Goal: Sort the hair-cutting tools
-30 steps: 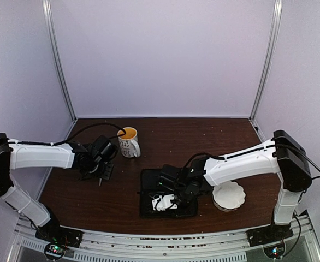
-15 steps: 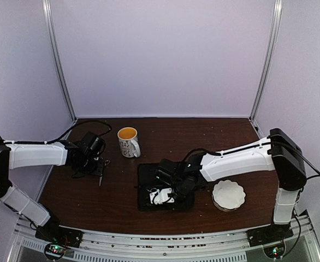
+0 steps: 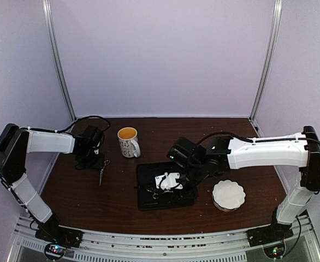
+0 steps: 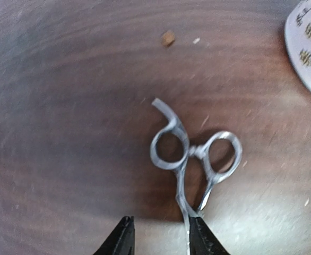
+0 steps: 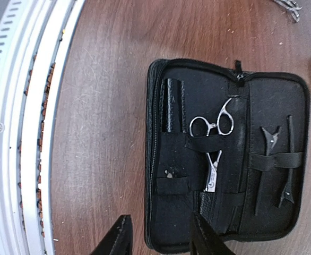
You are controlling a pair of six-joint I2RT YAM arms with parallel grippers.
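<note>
The left tool (image 4: 162, 229) hangs released over scissors (image 4: 192, 153) on the table (image 4: 65, 106), the right tool (image 5: 161, 229) released above the case (image 5: 272, 95).

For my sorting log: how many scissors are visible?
2. First scissors lie on the table near the mug; second scissors, strapped inside the open case. More may be hidden.

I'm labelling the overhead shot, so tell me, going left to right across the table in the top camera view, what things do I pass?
loose scissors → mug → black zip case → white dish
</note>
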